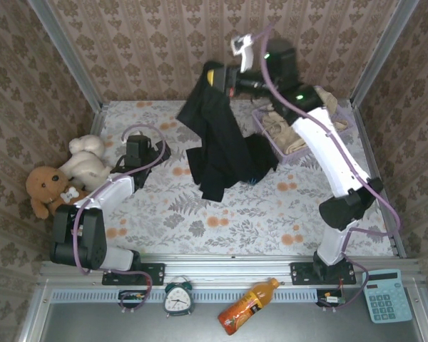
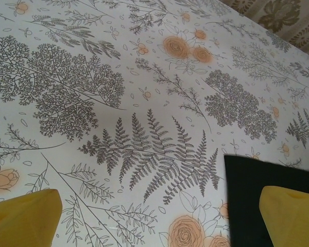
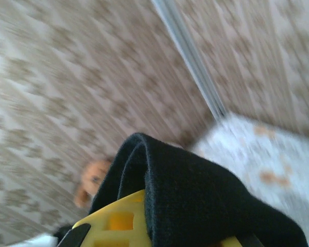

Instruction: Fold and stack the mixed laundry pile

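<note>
Laundry, two pieces: one lifted, one in a basket.

Black T-shirt (image 1: pixel 217 142): soft dark knit, pinched at its top edge in the right hand (image 1: pixel 214 75) and held high near the back wall. It hangs in long loose folds, and its lower end trails onto the flowered surface (image 1: pixel 164 214) just beside the basket (image 1: pixel 260 122). Up close, a thick fold of it (image 3: pixel 195 195) drapes over a yellow finger. Beige garment (image 1: pixel 285 132): pale cream cloth, crumpled and unfolded, lying inside the basket at the far right.
</note>
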`<control>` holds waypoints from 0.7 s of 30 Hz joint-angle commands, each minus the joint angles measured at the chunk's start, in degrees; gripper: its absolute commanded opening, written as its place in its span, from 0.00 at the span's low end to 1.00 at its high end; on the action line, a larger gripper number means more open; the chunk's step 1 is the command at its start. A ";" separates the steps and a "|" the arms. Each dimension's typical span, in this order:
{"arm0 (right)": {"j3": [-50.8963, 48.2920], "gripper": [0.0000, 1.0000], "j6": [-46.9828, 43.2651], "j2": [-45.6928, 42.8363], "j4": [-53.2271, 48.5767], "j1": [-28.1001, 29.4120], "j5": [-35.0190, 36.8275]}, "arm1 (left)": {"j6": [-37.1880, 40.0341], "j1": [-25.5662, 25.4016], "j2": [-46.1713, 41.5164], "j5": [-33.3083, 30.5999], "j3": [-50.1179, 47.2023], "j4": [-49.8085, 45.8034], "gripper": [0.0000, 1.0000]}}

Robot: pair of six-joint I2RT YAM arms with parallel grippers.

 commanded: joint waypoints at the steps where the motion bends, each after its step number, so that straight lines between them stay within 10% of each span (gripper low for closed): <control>1: -13.55 0.01 0.04 4.26 1.45 0.15 11.12 | 0.76 -0.35 -2.22 -0.47 -0.11 -1.39 1.00; 4: -18.57 0.45 -1.20 7.70 -0.87 0.15 13.41 | 1.71 -1.77 -2.15 1.30 1.13 -2.20 1.00; 8: -27.55 0.72 -1.33 3.69 -1.76 -0.78 21.05 | 3.08 -5.97 -1.12 3.43 3.00 -2.14 1.00; 21: -63.88 1.00 2.40 -27.45 -0.40 -18.36 25.20 | -1.18 -17.84 9.60 5.67 7.45 4.74 1.00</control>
